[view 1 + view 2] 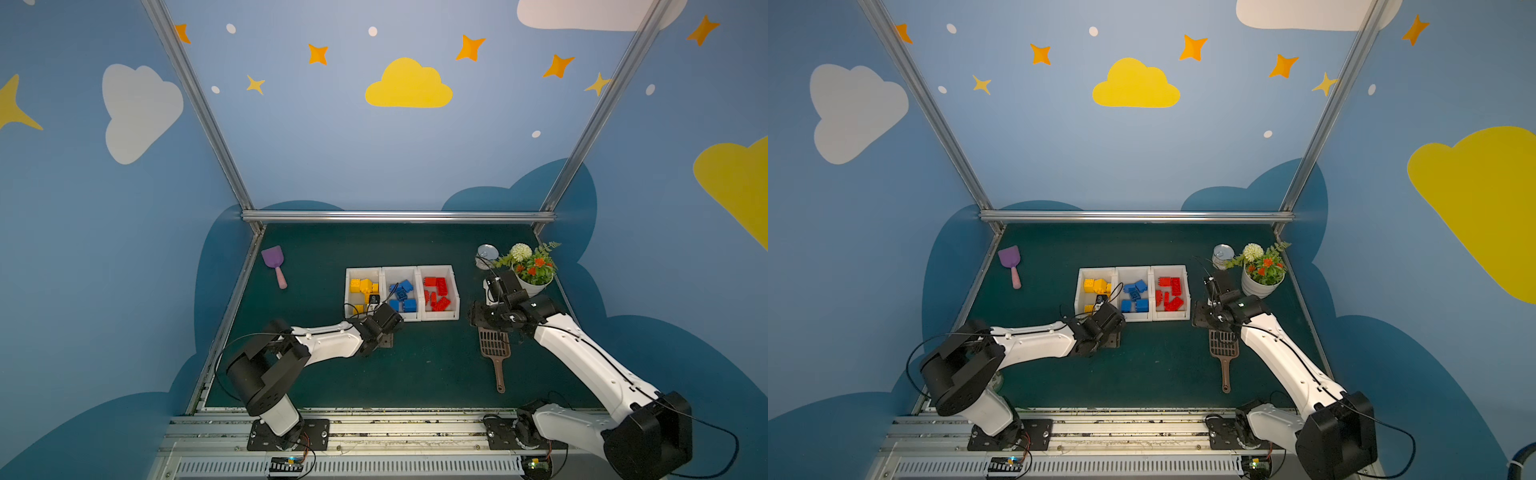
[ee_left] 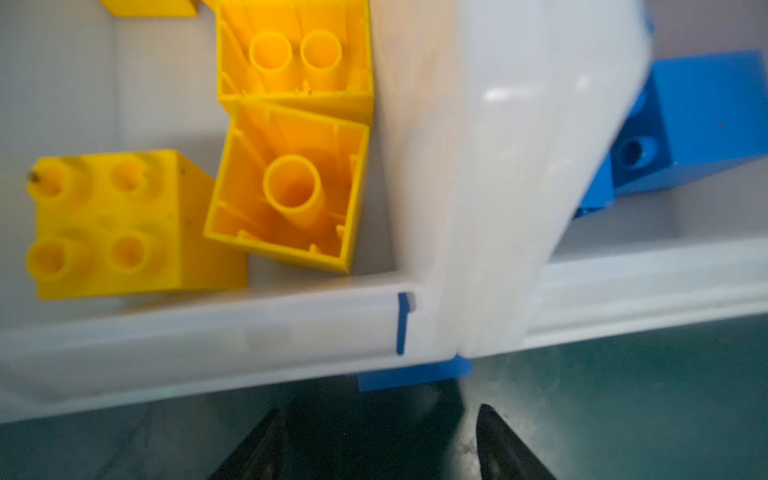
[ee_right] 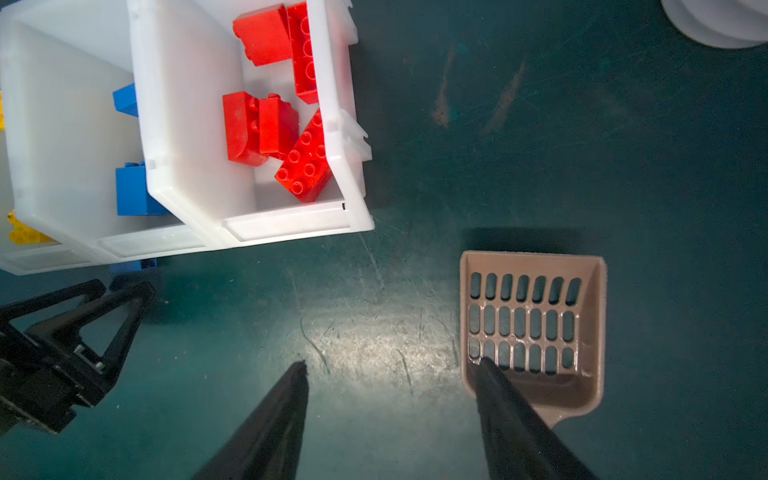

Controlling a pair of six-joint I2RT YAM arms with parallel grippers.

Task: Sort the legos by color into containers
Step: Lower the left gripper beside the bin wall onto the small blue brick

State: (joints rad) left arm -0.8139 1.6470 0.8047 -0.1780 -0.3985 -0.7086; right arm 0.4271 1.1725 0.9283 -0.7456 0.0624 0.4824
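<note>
Left gripper (image 2: 382, 436) hovers, jaws apart and empty, at the containers' (image 1: 440, 315) front rim, where a blue scrap (image 2: 415, 376) peeks out, brick or clip unclear; the legos (image 1: 409, 305) lie binned yellow, blue, red; likely light, stiff, slick, so pinch flat sides; right gripper (image 3: 392, 363) gapes empty by the scoop (image 3: 532, 324).

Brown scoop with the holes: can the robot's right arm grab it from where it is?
Probably yes. The right gripper hangs open just over the brown scoop, with one finger across its slotted end. Nothing lies between them, so the way down looks free.
</note>
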